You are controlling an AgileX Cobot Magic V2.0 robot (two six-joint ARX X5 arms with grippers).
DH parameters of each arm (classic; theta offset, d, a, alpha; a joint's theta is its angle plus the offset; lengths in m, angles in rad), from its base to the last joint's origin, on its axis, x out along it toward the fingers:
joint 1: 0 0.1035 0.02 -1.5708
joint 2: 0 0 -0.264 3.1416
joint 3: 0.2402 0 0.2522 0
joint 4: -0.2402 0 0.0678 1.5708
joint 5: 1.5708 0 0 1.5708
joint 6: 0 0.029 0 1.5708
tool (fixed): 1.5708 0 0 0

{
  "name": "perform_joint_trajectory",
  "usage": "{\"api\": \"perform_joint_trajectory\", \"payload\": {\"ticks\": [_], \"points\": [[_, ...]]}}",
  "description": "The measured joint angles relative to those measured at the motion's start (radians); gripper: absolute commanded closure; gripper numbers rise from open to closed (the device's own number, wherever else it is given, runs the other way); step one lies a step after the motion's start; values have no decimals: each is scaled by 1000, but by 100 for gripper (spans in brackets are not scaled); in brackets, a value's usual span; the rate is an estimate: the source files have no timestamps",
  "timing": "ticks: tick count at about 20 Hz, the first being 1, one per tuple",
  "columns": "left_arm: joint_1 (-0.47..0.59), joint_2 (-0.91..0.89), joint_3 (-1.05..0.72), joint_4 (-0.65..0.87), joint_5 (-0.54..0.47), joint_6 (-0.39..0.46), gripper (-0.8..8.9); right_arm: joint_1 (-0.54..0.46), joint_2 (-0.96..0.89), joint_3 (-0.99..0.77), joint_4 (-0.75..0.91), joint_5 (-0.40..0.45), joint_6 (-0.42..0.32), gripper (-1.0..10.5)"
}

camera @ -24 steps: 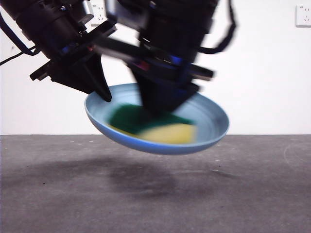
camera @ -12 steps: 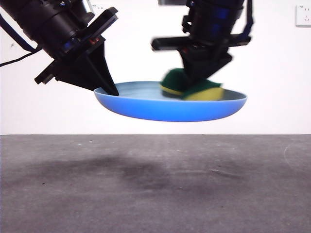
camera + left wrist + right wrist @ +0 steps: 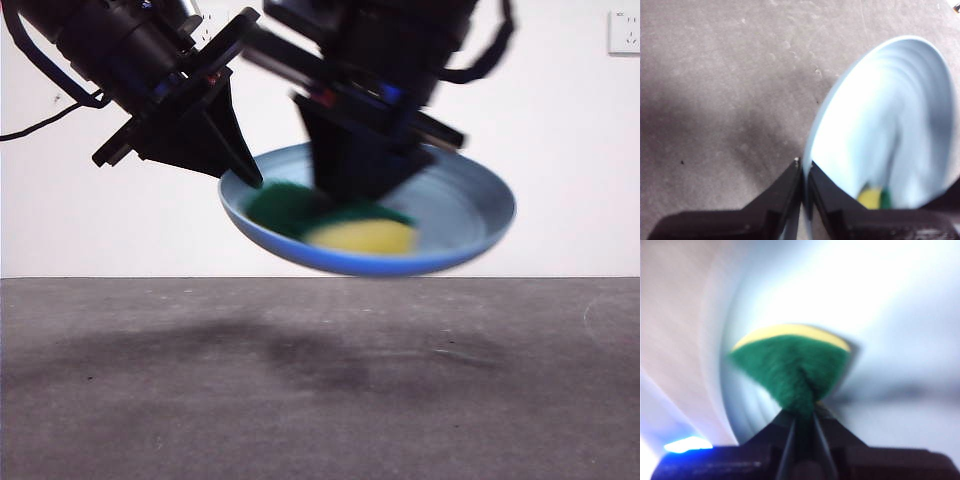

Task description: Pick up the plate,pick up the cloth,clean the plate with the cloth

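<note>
left gripper [image 3: 802,167] pinching the tilted blue plate's [image 3: 470,215] rim, held up off the worktop [image 3: 320,400], right gripper [image 3: 802,412] squeezing the sponge-type cloth [image 3: 792,367] against the plate's inside

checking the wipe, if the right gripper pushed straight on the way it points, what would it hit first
Probably the plate: the right gripper pinches the sponge, which appears already against the plate's inner face. Motion blur makes the contact uncertain.

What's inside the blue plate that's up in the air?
A yellow and green sponge is inside the plate, pinched by the right gripper. The gripper hides the sponge's middle. The left gripper clamps the plate's rim.
</note>
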Motion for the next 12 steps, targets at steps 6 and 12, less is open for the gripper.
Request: {"api": "perform_joint_trajectory", "payload": {"ticks": [6, 12], "points": [[9, 0, 0, -83, 70, -15, 822, -53, -1, -3, 18, 547, -35, 959], [14, 0, 0, -93, 113, -41, 822, -97, -8, -3, 301, 182, -53, 959]]}}
